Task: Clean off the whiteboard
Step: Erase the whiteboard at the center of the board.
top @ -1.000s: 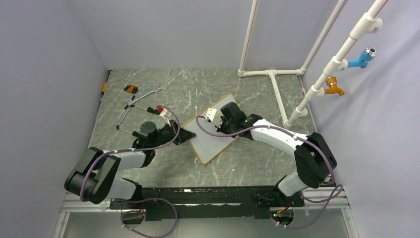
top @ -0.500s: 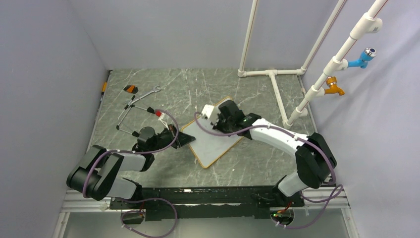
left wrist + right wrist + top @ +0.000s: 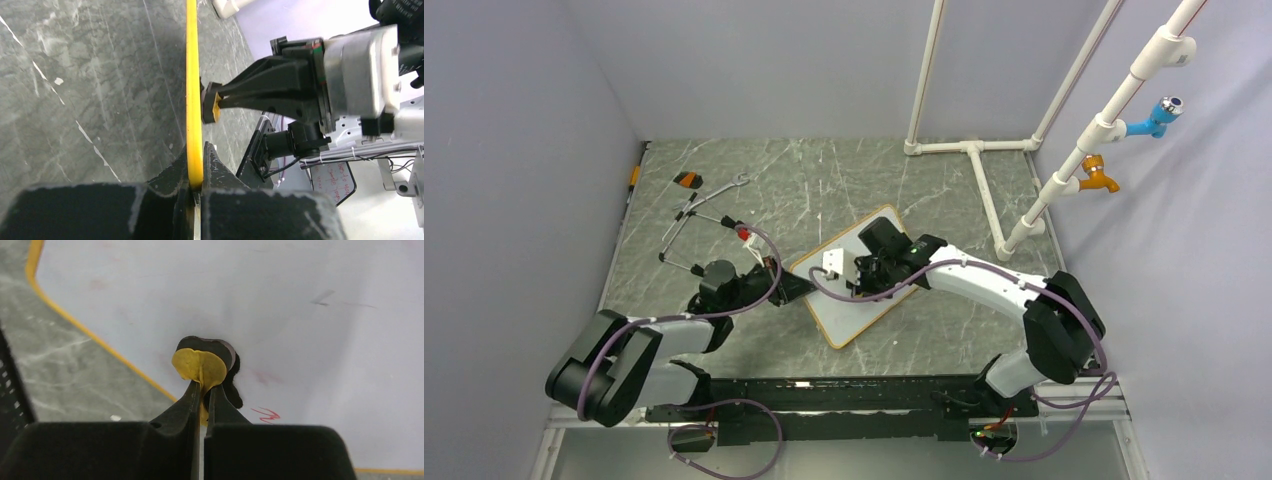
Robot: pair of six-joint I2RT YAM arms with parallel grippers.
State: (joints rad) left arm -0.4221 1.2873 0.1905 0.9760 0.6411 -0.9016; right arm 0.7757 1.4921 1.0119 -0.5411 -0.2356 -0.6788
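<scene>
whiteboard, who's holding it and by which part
The left pincer clamps the whiteboard by its frame edge; the right pincer grips a small yellow eraser.

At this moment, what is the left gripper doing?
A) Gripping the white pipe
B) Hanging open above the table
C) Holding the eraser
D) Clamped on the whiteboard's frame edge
D: in the left wrist view the left gripper is shut on the yellow frame edge of the whiteboard, while the right gripper holds the eraser against the board.
</scene>
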